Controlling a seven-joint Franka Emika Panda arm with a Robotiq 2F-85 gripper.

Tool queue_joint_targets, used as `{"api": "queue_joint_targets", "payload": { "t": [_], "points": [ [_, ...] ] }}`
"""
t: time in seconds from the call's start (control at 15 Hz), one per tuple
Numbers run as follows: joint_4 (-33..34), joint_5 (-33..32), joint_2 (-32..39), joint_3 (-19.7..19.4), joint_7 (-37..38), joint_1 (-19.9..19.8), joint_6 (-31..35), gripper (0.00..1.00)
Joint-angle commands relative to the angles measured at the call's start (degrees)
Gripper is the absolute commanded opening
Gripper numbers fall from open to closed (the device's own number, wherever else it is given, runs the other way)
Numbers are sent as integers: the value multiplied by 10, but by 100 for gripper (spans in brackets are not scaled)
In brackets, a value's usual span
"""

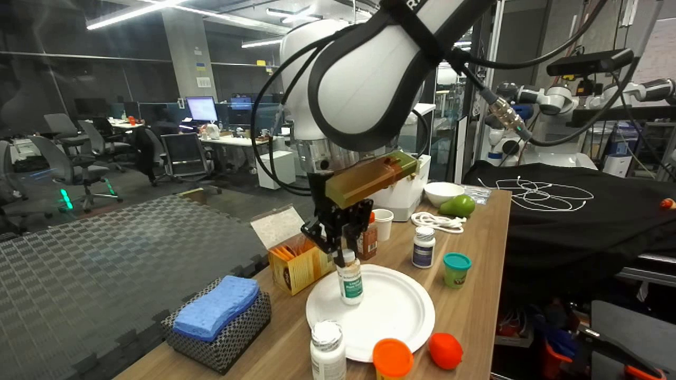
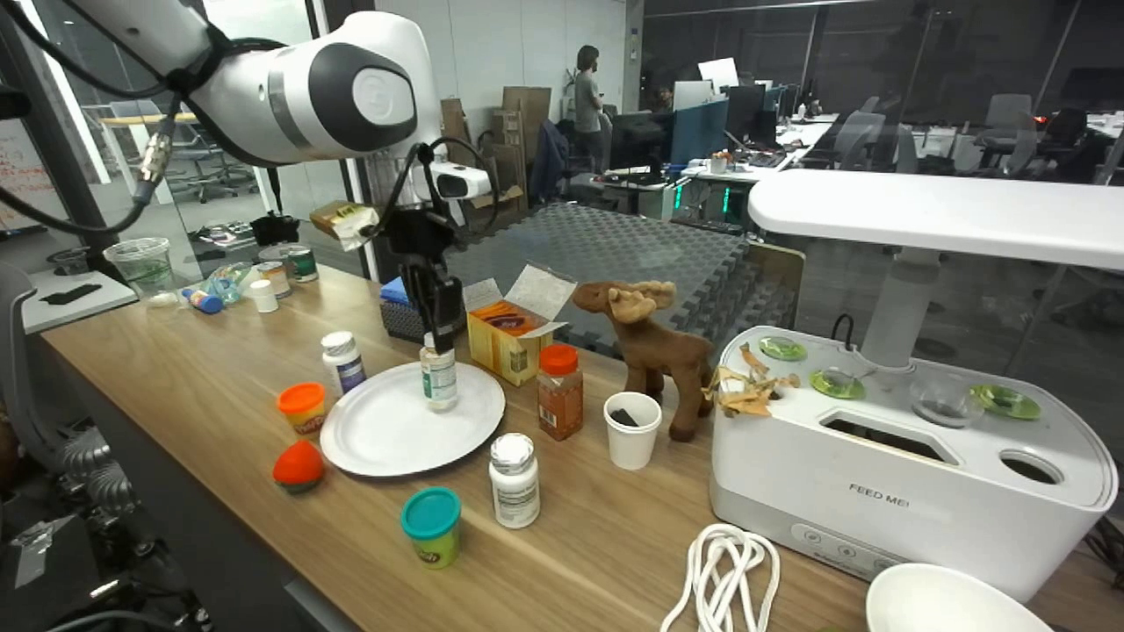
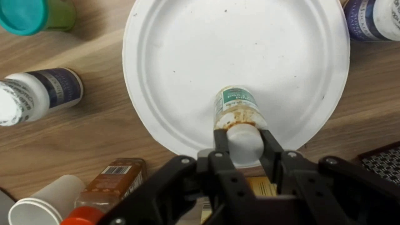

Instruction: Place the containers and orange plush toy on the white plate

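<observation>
- You are holding the green-labelled plant-food bottle [image 1: 352,287] on the white plate [image 1: 396,314], its base seemingly resting there; it is standing close to upright, off centre, towards the yellow sachet box [image 2: 505,353].
- Your gripper [image 3: 245,140] is pinching that bottle from both sides at its top.
- By the look of it, you are finishing the first placement, as the remaining containers are waiting on the table [image 2: 219,377].
- The next move is probably calling for releasing gently and rising straight up; any sideways drift would be risking a tip-over.
- Just beside the rim, a blue-labelled supplement bottle [image 2: 344,362] and an orange-lidded Play-Doh tub [image 2: 301,411] are waiting.
- Across the plate, a second supplement bottle [image 2: 515,487] and a teal-lidded Play-Doh tub [image 2: 435,540] are standing apart from it.
- Farther out, a red-capped shaker [image 2: 560,404] is standing between the sachet box and a paper cup [image 2: 632,448].
- Beyond, in an exterior view, the brown plush moose [image 2: 666,351], presumably your toy, is standing beside the white planter [image 2: 817,505].
</observation>
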Motion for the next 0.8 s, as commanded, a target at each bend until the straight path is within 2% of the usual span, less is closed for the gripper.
{"api": "queue_joint_targets", "payload": {
  "t": [0.0,0.4,0.73],
  "points": [
    [-28,-3,-13,-4,23,0,49,13],
    [-38,-16,-18,-18,68,5,107,11],
    [-41,-25,-14,-27,90,9,130,11]
  ]
}}
